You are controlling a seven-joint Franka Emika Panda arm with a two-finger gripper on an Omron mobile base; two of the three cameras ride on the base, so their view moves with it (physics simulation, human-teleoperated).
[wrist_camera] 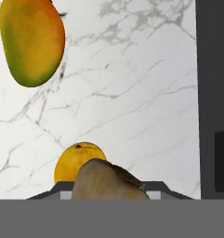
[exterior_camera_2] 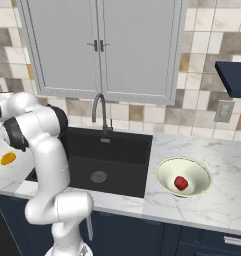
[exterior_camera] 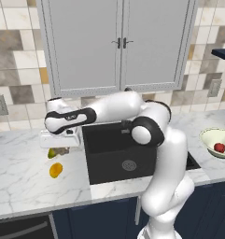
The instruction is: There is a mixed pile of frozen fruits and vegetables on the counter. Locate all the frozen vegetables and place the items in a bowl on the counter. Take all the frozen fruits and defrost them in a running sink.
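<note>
One vegetable, the grey-brown mushroom [wrist_camera: 108, 180], sits clamped in our gripper [exterior_camera: 60, 148], whose fingertips it hides. Beyond it lie two mangoes [wrist_camera: 79, 161] [wrist_camera: 32, 41] on the counter [wrist_camera: 132, 93]. We judge the next move is a lift and a carry past the sink [exterior_camera: 118, 154] to the bowl [exterior_camera: 208, 140], where the red vegetable [exterior_camera: 219, 147] already rests.

grey-brown lump [wrist_camera: 108, 181] before 1 mango [wrist_camera: 79, 160]; another mango [wrist_camera: 32, 41] on marble counter [wrist_camera: 132, 93].
</note>
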